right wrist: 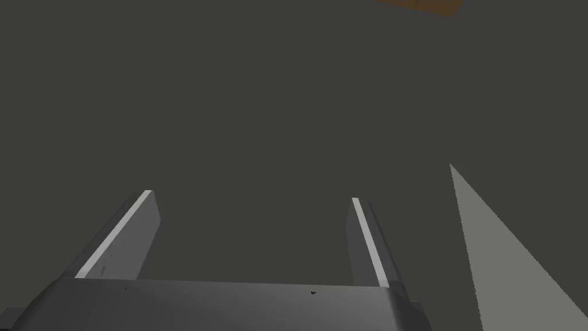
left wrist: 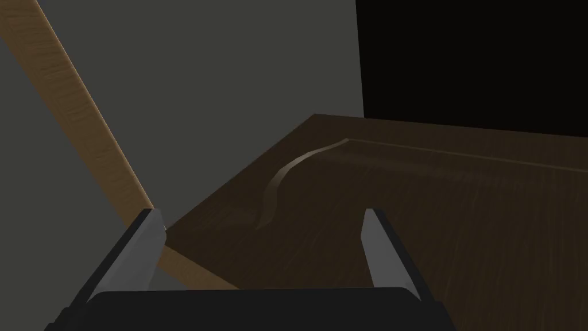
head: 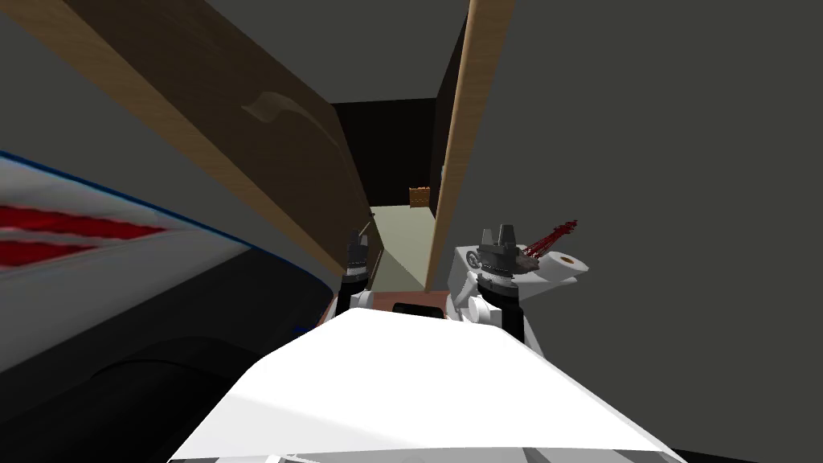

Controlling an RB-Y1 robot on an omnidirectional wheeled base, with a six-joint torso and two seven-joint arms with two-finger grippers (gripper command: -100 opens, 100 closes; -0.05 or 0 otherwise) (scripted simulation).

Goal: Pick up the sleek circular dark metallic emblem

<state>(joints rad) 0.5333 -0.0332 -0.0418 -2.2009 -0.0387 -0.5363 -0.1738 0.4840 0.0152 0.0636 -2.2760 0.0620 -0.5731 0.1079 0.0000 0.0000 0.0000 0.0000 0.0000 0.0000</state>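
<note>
My left gripper [left wrist: 261, 214] is open, with nothing between its fingers. It points at a dark brown wooden door [left wrist: 402, 207] with a curved moulding line [left wrist: 275, 189]. In the head view it [head: 358, 239] hangs low beside that door's [head: 273, 153] edge. My right gripper [right wrist: 252, 195] is open too and faces a flat dark grey wall [right wrist: 258, 86]. The head view puts it [head: 501, 231] just right of the light wood door jamb [head: 462, 137].
A narrow pale floor strip [head: 402, 241] runs ahead between door and jamb to a small brown box [head: 419, 196]. A white roll with a brown core [head: 567, 261] and a dark red spiky thing [head: 553, 237] lie by my right gripper. A white, red and blue striped shape [head: 80, 233] looms left.
</note>
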